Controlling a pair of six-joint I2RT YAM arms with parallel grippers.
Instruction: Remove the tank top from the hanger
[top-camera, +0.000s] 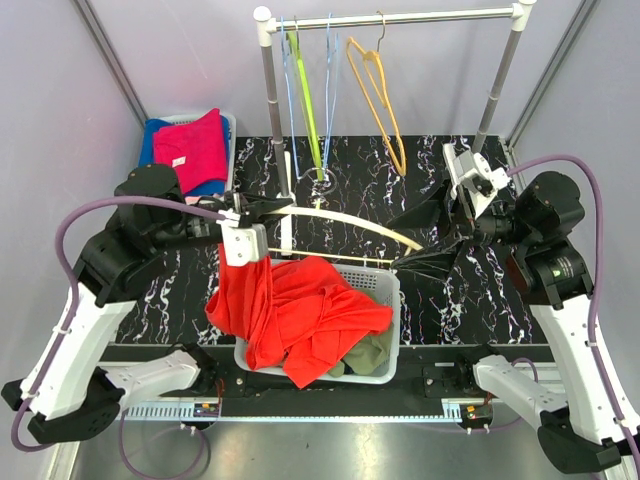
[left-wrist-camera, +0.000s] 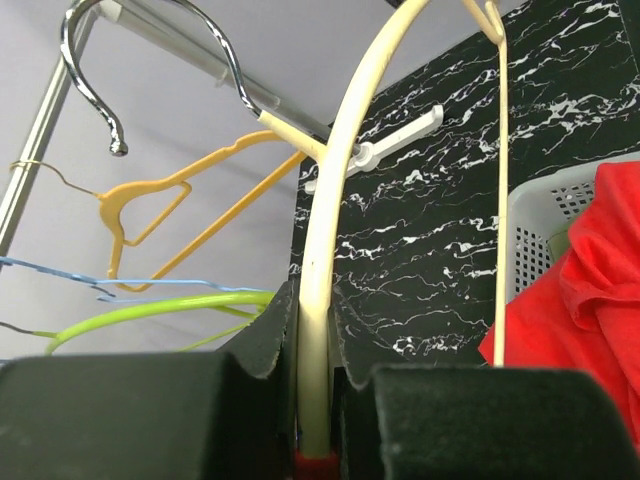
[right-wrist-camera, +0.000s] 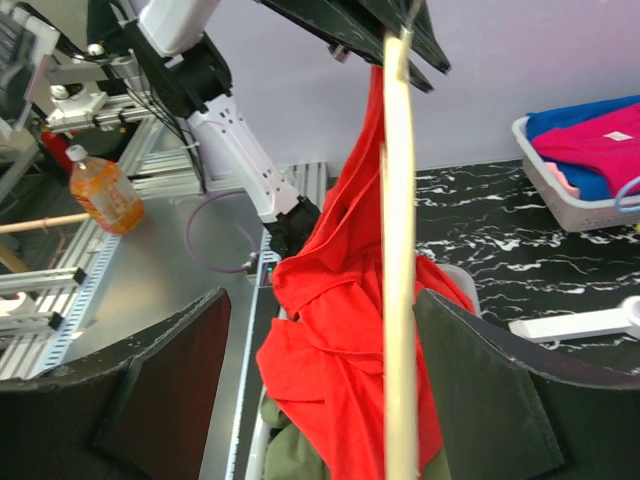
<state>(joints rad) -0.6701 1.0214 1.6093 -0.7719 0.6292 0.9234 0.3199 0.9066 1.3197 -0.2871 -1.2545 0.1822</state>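
Tank top (top-camera: 300, 310), red, hung from the cream hanger's (top-camera: 340, 218) left end into the white basket (top-camera: 385, 285). Left gripper (left-wrist-camera: 315, 380) clamped the hanger; right gripper (top-camera: 415, 238) stood wide astride its other end. Bottle (right-wrist-camera: 105, 190) label was too blurred to read.

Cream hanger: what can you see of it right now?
The cream hanger looks like plastic: a curved arc, thin lower bar, chrome hook. It is held roughly level over the white basket. The left gripper is shut on its arm; the open right gripper straddles the far end. The red tank top hangs from its left part into the basket.
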